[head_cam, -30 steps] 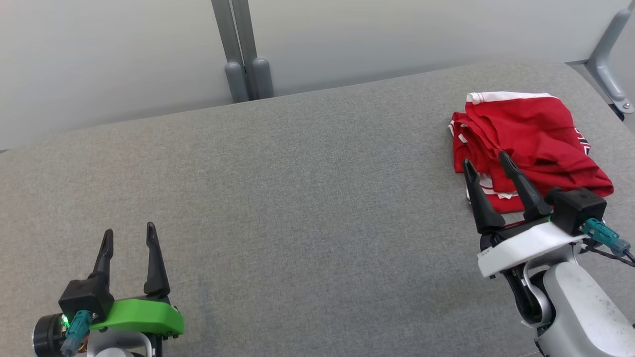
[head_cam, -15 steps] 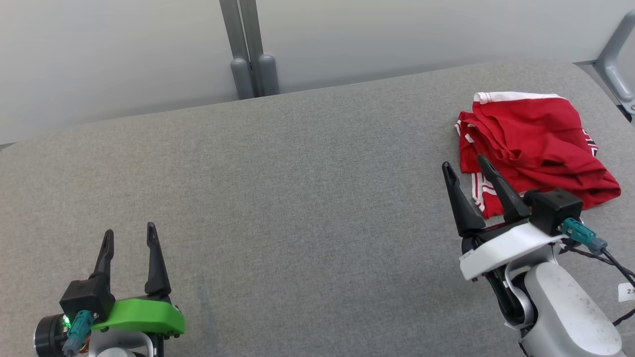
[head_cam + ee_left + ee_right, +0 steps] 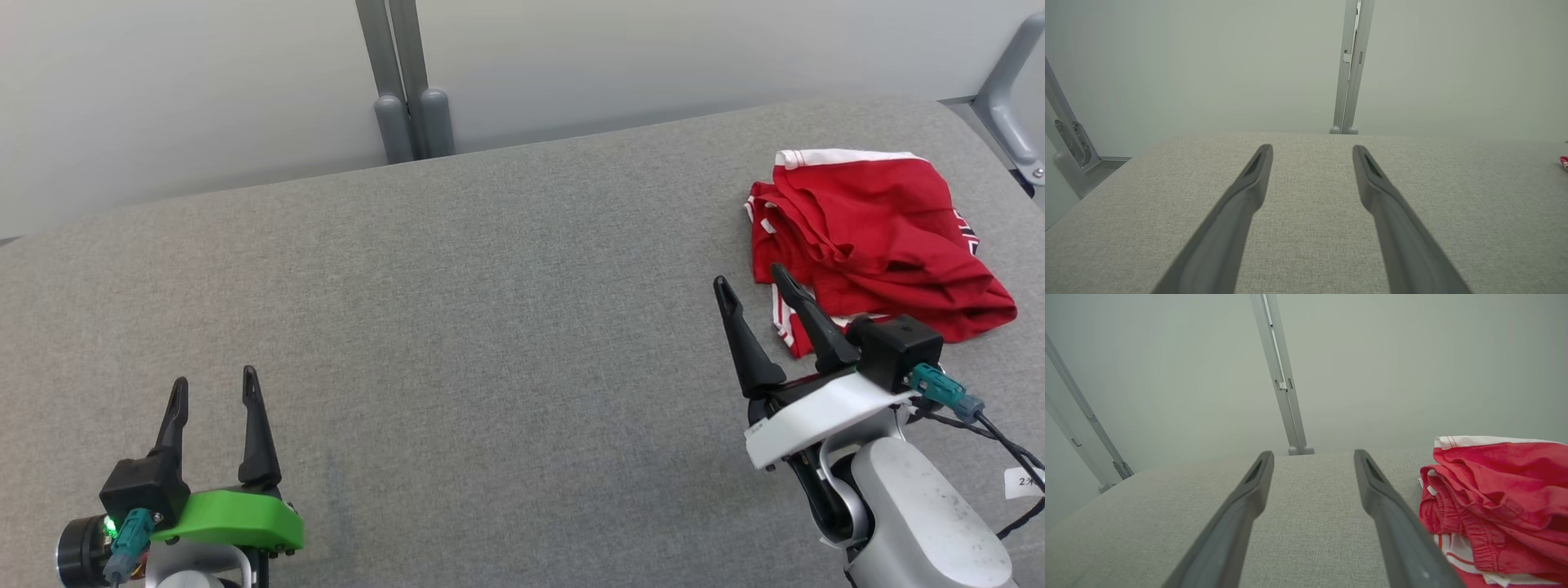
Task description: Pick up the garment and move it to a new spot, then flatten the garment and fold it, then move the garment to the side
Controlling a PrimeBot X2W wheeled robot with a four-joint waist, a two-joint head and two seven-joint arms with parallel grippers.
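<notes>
A red garment point(image 3: 873, 237) with white trim lies bunched and folded on the grey fabric surface point(image 3: 490, 327) at the far right. In the right wrist view the garment point(image 3: 1498, 502) sits just right of the right finger. My right gripper point(image 3: 749, 283) is open and empty, its fingertips at the garment's near left edge, apart from the cloth. My left gripper point(image 3: 213, 381) stands open and empty at the lower left, far from the garment. A sliver of red garment point(image 3: 1564, 162) shows at the right edge of the left wrist view. Both grippers point(image 3: 1312, 150) point(image 3: 1313, 456) show spread fingers over bare fabric.
A grey double post point(image 3: 404, 90) rises behind the surface's far edge against a pale wall. A grey metal bracket point(image 3: 1008, 98) stands at the far right corner. Cables point(image 3: 992, 433) trail from the right wrist.
My right gripper has drawn back and leftward off the garment, from over its near edge to beside it. The left arm has not moved. The head camera shifted slightly.
</notes>
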